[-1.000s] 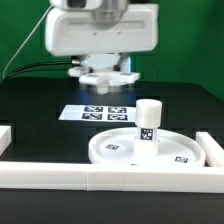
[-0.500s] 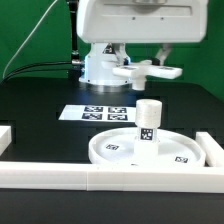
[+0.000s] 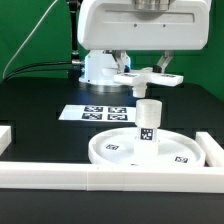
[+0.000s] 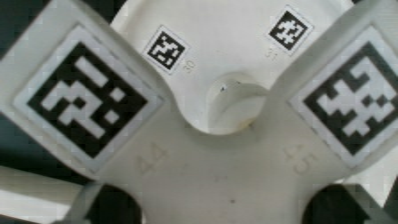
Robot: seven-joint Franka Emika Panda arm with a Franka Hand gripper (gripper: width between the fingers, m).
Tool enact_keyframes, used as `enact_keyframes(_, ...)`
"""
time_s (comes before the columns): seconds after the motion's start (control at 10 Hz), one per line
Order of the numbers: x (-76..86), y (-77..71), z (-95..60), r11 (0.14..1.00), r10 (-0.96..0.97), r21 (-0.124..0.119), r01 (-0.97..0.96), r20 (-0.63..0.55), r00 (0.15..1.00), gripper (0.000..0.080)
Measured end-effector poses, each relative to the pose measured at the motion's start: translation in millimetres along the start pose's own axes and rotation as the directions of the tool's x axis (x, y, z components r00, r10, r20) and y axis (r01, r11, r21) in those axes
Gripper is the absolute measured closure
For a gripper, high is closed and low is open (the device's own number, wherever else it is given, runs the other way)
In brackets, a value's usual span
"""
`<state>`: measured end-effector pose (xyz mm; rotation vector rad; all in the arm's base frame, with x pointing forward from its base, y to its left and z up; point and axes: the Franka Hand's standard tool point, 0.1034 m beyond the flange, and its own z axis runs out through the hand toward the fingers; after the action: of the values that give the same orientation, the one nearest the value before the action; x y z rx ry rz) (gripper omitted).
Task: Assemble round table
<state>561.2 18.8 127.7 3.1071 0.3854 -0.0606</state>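
The large round rimmed disc lies on the black table near the front rail. The short cylindrical post stands upright on its middle, with a tag on its side. My gripper is shut on the four-armed cross piece and holds it level in the air, just above the post's top with a small gap. In the wrist view the cross piece fills the picture, its tagged arms spreading out, with the dark fingers pressed on either side of it. The disc shows beyond it.
The marker board lies flat on the table behind the disc. Long white border rails run along the front and at both sides. The robot's white base stands at the back before a green wall.
The arm has carried the cross piece in its grip toward the exterior view's right and forward, to above the post.
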Motion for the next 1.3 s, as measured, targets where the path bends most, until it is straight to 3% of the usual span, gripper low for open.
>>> enact_keyframes(0.2,5.4,-18.5,-0.1,1.0,0.009,0.002,-0.009,-0.005,1.0,0.0357)
enact_keyframes(0.3,6.3,-20.0,2.6,1.0,0.005,0.003,-0.005,-0.002,1.0,0.0357)
enact_keyframes(0.9,2.9,-20.0,15.9,1.0,0.001,-0.001,-0.001,-0.004,1.0,0.0357)
enact_keyframes(1.3,6.9,-18.7,16.1,1.0,-0.006,-0.009,0.005,-0.037,0.999,0.0357)
